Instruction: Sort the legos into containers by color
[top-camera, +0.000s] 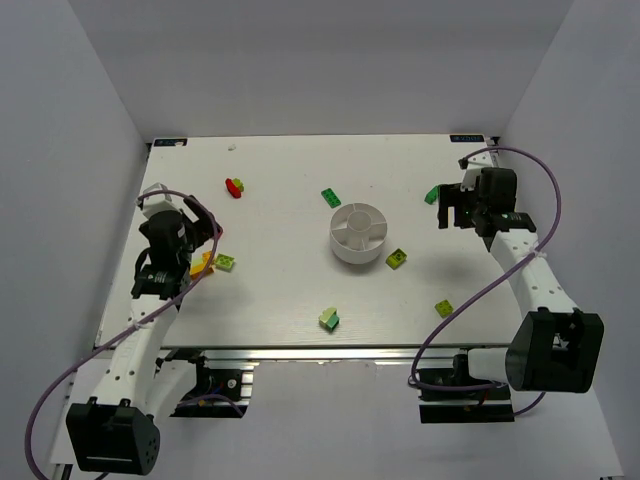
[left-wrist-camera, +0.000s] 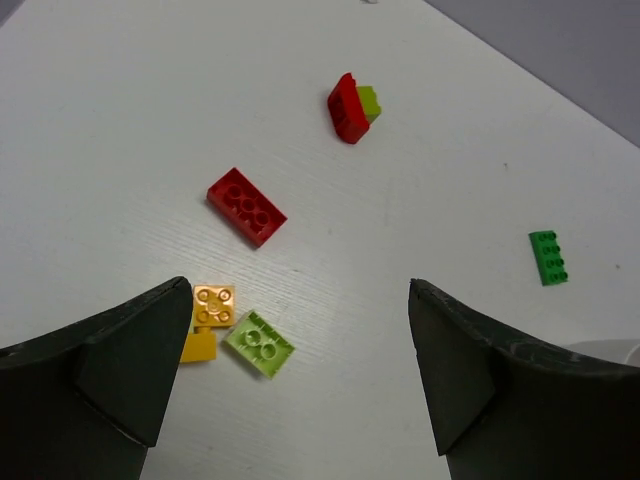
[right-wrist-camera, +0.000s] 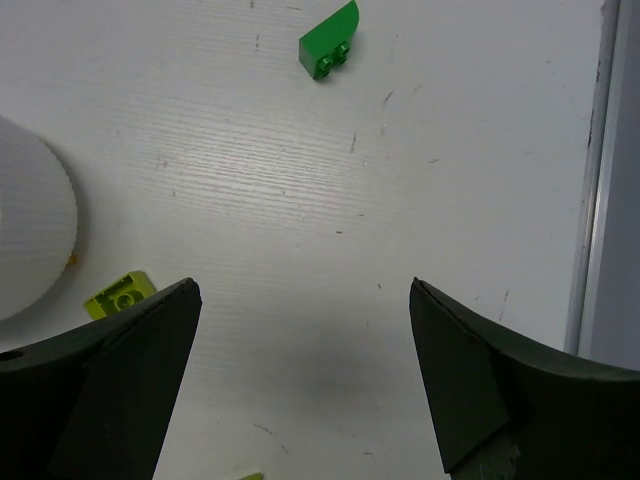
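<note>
Table open round dish; legos scattered w/ gaps.

white dish, red brick, lime brick, orange brick

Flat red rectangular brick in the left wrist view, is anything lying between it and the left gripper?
Nothing visible. Only bare white table lies between the open left gripper and the flat red rectangular plastic brick. The orange square brick and lime brick sit off to the side, beside one finger.
</note>
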